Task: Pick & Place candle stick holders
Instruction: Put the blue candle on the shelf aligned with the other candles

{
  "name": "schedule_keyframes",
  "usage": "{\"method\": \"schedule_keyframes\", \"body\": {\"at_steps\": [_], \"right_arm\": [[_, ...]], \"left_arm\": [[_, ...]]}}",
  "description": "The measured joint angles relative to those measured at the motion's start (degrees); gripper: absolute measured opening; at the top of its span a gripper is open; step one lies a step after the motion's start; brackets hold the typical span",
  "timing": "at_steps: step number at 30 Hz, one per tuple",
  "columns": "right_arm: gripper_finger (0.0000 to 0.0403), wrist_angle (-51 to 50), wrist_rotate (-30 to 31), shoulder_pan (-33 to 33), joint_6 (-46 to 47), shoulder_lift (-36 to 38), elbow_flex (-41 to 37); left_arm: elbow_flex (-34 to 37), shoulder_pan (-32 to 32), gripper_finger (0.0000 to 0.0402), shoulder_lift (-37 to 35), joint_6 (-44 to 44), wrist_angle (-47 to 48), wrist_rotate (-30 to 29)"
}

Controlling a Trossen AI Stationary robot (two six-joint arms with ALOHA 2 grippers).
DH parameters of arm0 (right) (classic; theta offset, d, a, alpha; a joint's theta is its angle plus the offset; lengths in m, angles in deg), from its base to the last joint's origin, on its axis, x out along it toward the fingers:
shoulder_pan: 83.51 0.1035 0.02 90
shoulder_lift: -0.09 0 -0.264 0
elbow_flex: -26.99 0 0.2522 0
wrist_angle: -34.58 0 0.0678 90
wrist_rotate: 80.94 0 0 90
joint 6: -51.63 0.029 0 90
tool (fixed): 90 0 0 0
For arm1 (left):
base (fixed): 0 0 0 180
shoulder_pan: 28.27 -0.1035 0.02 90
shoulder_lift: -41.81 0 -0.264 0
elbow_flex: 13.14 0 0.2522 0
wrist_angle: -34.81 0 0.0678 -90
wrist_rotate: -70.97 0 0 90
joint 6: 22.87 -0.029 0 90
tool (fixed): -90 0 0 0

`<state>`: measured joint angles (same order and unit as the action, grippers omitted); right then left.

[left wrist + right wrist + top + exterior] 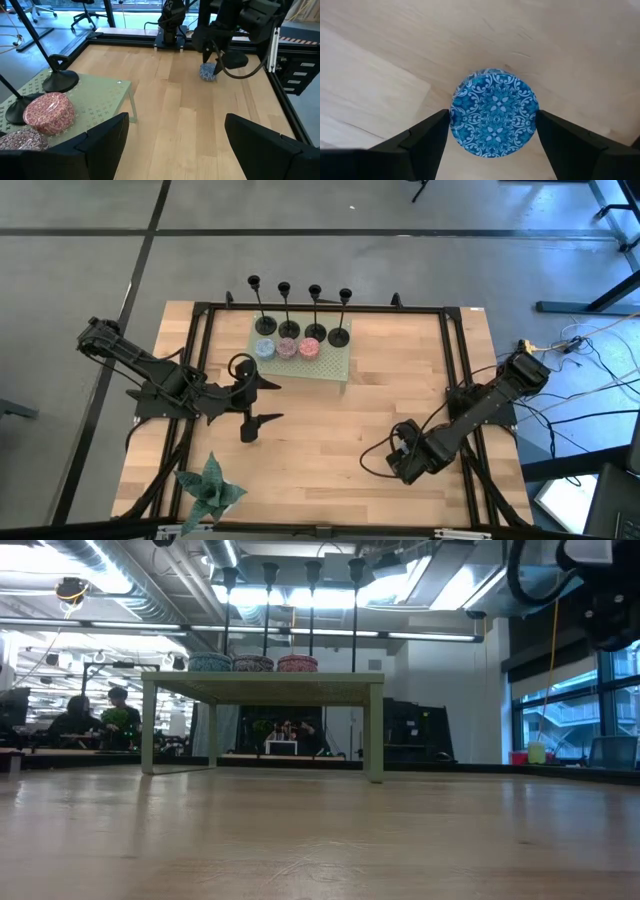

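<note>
Several black candle stick holders [300,310] stand in a row on their round bases at the far edge of a small green stand [330,365]; the low view shows their stems [270,610] above its top. Two bases show in the left wrist view. No gripper is near them. My left gripper [268,402] hangs open beside the stand's near left corner, holding nothing. My right gripper [405,458] points down near the table's near right and is shut on a round blue patterned tin [493,112], also seen from the left wrist [207,71]. My right gripper has the blue tin between its two fingers, one fingertip [437,127] against the rim [454,120] and the other on the opposite side. The fingers come from above, pointing down. The tin stays level, lid up; whether it is clear of the wood I cannot tell.
Three more round tins, blue [265,348], pink [288,347] and red [310,347], sit on the stand in front of the holders. A green star-shaped plant [210,490] lies at the near left. A black frame [200,310] rims the table. Bare wood [330,430] spans the middle.
</note>
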<state>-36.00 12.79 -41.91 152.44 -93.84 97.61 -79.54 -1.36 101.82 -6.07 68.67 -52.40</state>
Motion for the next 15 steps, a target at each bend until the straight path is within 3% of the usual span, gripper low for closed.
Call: {"method": "schedule_keyframes", "body": {"at_steps": [15], "right_arm": [[0.0298,0.26,0.1,-0.19,-2.52,0.02,0.0]], "left_arm": [[0.0,0.0,0.0327,-0.01,0.02,0.92,0.0]]}}
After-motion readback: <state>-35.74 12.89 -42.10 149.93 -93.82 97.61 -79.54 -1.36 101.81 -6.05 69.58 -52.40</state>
